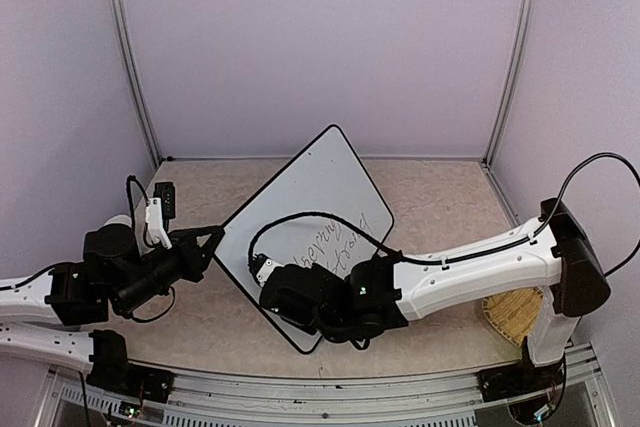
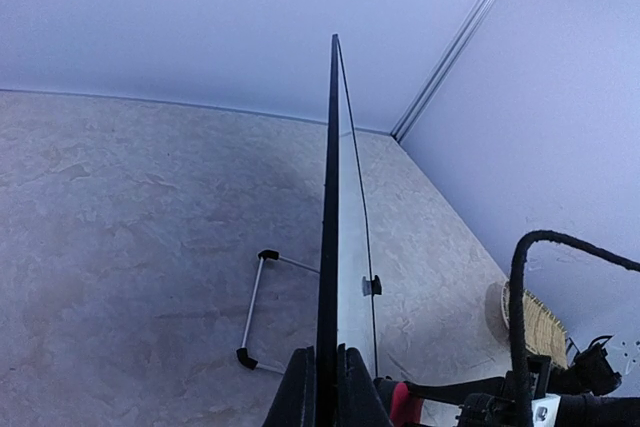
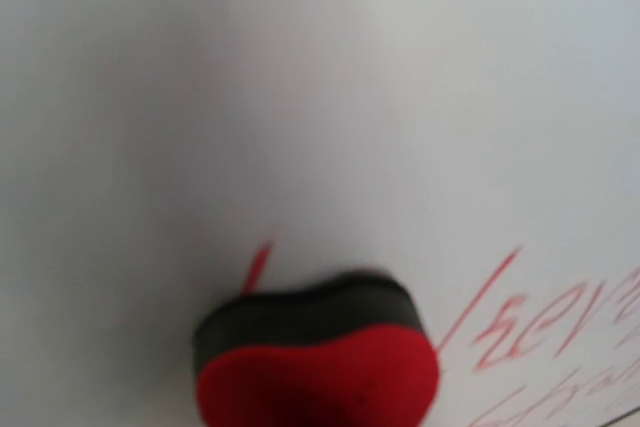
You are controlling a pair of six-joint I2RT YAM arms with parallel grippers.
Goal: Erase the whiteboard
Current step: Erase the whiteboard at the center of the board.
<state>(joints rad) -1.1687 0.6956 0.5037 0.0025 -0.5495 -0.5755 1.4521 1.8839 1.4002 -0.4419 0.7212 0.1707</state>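
The whiteboard (image 1: pixel 315 192) stands tilted on the table like a diamond, with handwriting (image 1: pixel 338 247) on its lower half. My left gripper (image 1: pixel 207 245) is shut on the board's left edge. In the left wrist view the board (image 2: pixel 329 197) shows edge-on, with my fingers (image 2: pixel 297 392) on either side of it. My right gripper (image 1: pixel 270 285) is over the board's lower corner, shut on a red and black eraser (image 3: pixel 318 352). The eraser's black pad presses on the white surface (image 3: pixel 300 77) beside red writing (image 3: pixel 545 322). The right fingers are hidden.
The board's wire stand with black feet (image 2: pixel 250 307) rests on the table behind it. A round woven mat (image 1: pixel 512 315) lies at the right near my right arm's base. My right arm's black cable (image 1: pixel 320 217) crosses the board. Walls and metal posts close in the back.
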